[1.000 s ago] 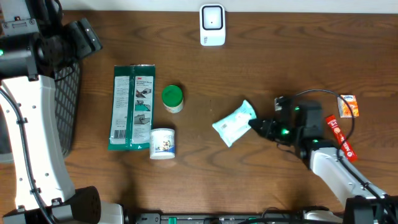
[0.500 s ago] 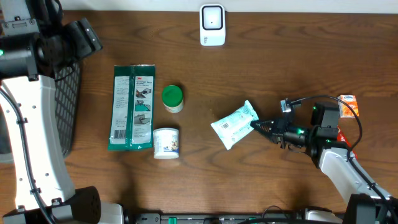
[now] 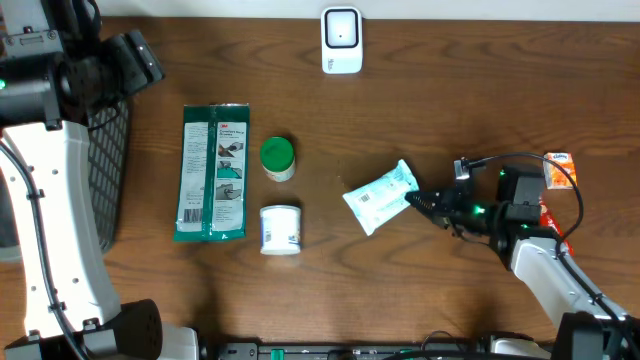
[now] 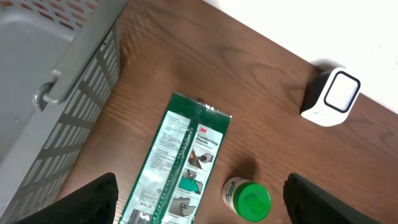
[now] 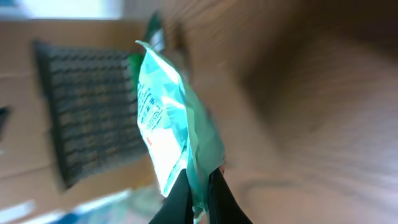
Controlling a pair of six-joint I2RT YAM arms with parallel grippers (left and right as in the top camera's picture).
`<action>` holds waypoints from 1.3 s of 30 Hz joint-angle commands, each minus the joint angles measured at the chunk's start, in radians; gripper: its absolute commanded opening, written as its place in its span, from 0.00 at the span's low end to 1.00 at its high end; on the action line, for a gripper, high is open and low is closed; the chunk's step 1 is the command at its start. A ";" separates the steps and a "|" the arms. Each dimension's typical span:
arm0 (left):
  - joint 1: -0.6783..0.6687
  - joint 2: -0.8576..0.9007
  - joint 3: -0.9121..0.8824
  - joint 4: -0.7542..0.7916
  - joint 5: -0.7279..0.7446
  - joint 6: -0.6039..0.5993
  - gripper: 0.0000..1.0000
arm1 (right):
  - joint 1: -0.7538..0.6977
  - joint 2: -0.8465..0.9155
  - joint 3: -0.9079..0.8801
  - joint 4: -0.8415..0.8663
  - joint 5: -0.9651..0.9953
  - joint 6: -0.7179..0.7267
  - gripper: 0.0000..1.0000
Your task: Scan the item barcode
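**A:** Where is the item now?

**B:** Your right gripper (image 3: pixel 419 201) is clamped on the thin edge of the wipes pouch (image 3: pixel 378 196). The pouch is near the middle of the table (image 3: pixel 480 100), well apart from the scanner (image 3: pixel 341 40).

**A:** And the left gripper (image 4: pixel 199 190)?

**B:** Its jaws stand apart and hold nothing, above the green packet (image 4: pixel 180 155).

**A:** How do I do this step well?

**B:** I think you should carry the pouch slowly to the scanner and turn its printed side to the window. With such a small hold, the pouch can swing or slip.

green pouch (image 3: pixel 213 172) beside a green-capped jar (image 3: pixel 277 158) and white tub (image 3: pixel 281 229) — mesh basket (image 3: pixel 112 170) nearby.
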 commanded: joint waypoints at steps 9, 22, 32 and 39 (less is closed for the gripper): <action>0.003 0.003 0.005 -0.003 0.006 0.008 0.85 | 0.233 -0.009 0.336 -0.409 0.647 -0.436 0.01; 0.003 0.003 0.005 -0.003 0.006 0.008 0.85 | 0.514 -0.006 0.738 -0.558 1.244 -0.829 0.01; 0.003 0.003 0.005 -0.003 0.006 0.008 0.85 | 0.712 0.127 0.738 -0.225 1.619 -1.135 0.01; 0.003 0.003 0.005 -0.003 0.006 0.008 0.85 | 0.775 0.331 0.751 0.163 1.850 -1.651 0.01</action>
